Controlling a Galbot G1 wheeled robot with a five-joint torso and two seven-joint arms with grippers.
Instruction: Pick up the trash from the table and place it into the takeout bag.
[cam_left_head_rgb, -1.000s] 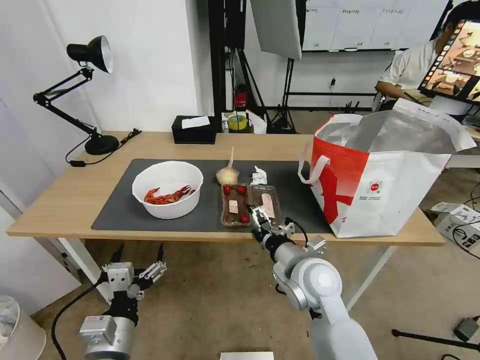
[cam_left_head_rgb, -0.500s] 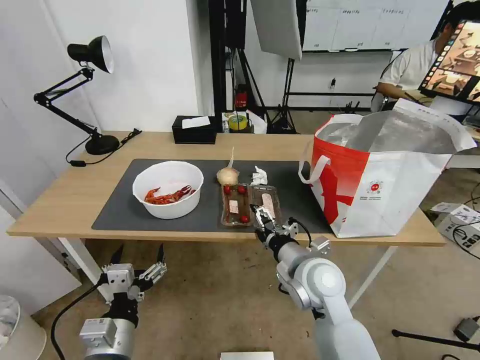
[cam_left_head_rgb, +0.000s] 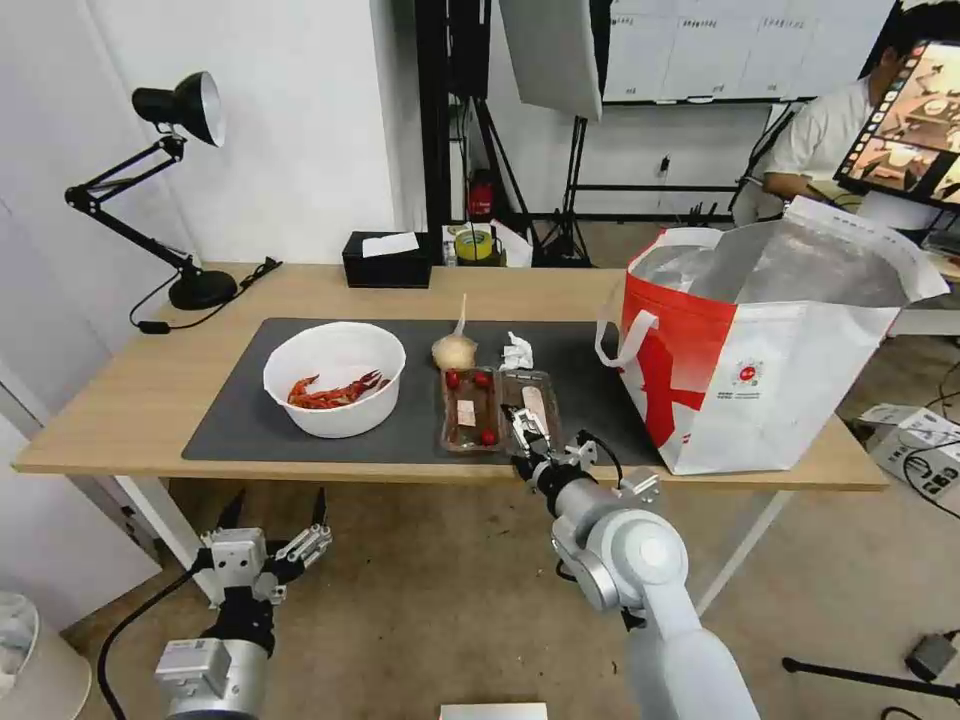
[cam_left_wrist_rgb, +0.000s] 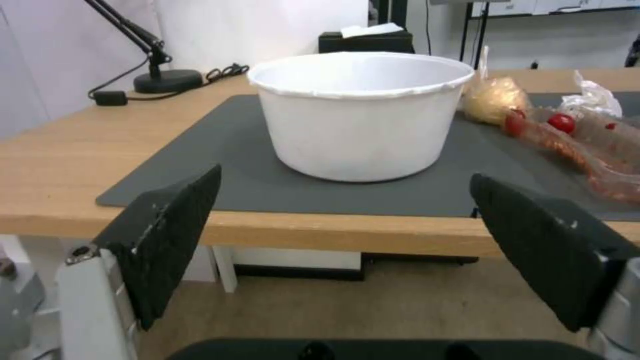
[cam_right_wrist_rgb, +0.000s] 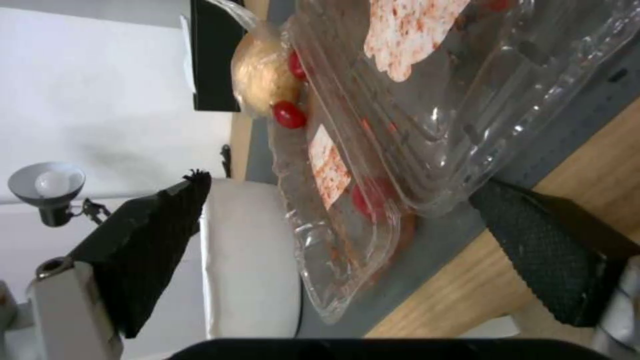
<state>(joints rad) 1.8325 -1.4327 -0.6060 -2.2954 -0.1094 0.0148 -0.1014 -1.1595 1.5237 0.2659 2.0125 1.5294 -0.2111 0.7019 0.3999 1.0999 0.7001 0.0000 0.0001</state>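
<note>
1. The clear plastic tray (cam_left_head_rgb: 497, 409) lies on the worktop (cam_left_head_rgb: 110, 400) mat, its long axis running from the near edge toward the far one.
2. It's see-through and crinkled, holding red cherry tomatoes.
3. Right end effector (cam_left_head_rgb: 524, 428) sits at its near end, fingers spread.
4. Left end effector (cam_left_head_rgb: 278, 506) is held just in front of the worktop, slightly above its height, fingers apart.

I can't read any text from here: the takeout bag (cam_left_head_rgb: 760, 390) carries a small round red logo with tiny print beneath, too small to read.
</note>
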